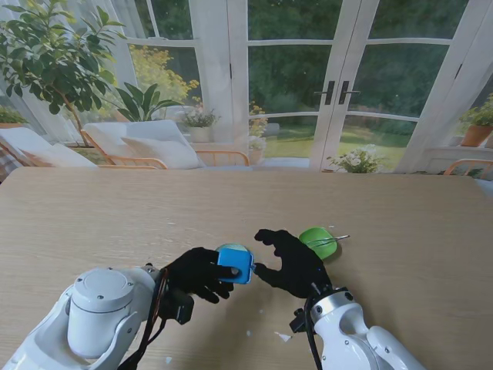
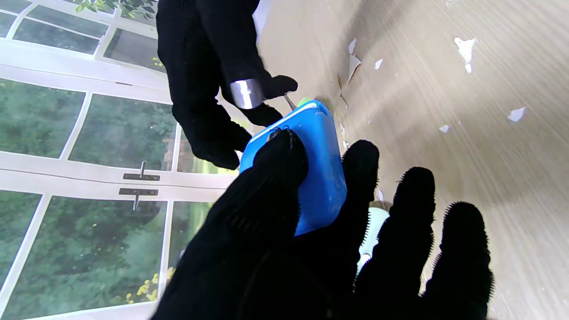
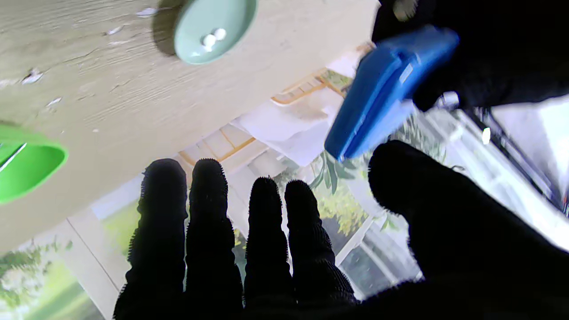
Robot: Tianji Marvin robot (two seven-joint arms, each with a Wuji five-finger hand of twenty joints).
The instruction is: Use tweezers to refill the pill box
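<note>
Nearest, on the wooden table (image 1: 92, 223): small white scraps (image 1: 282, 337) between the two forearms. Next, left hand (image 1: 199, 273) closed round the blue pill box (image 1: 235, 264), thumb on one face, fingers behind, box lifted off the table. Just right of the box, right hand (image 1: 291, 262), fingers straight and loosely together, thumb spread toward the box corner, gripping nothing; in the left wrist view possibly a thin metal tip beside that thumb, too blurred to tell. Beyond the right hand, green dish (image 1: 319, 241) with tweezers (image 1: 334, 238) lying across its rim. In the right wrist view, pale green dish (image 3: 214, 27) holding two white pills (image 3: 214, 36), apart from the green one.
</note>
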